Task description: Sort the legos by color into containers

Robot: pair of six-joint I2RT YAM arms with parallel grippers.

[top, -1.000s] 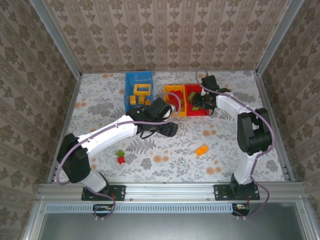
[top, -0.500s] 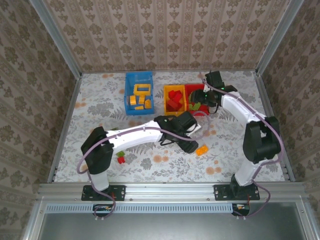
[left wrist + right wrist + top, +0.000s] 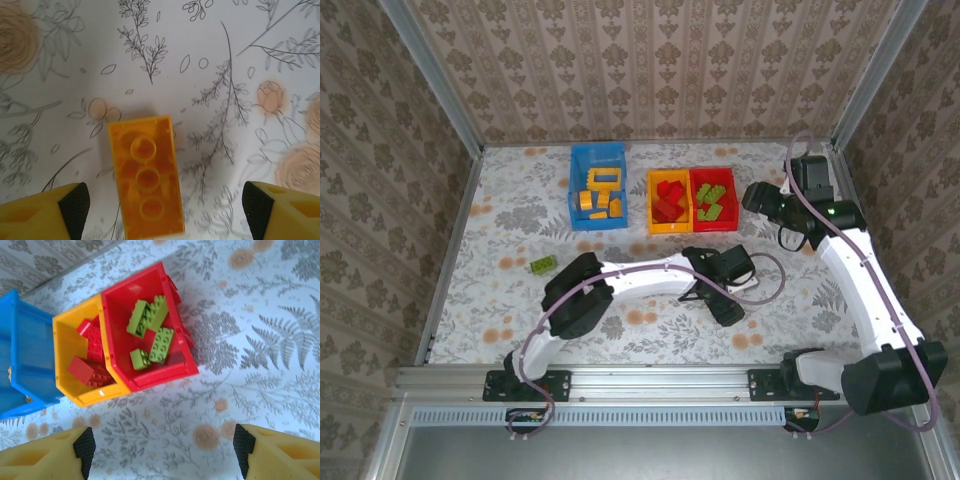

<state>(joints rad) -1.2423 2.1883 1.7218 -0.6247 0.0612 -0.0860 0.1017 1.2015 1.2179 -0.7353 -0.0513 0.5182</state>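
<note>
Lying flat on the table (image 3: 260,60) right of centre, the orange brick (image 3: 146,177) sits under the left gripper (image 3: 166,205), its jaws wide and empty; light, rigid and slick, it likely wants pinching across its long sides.

light: bright, even | shadows: faint, beside orange brick (image 3: 146,180) | focus: wrist close-up slightly soft

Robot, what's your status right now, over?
Left gripper open, over orange brick on table. Right gripper open, empty, near red bin. Two green bricks and a red one loose. Nothing blocking.
</note>
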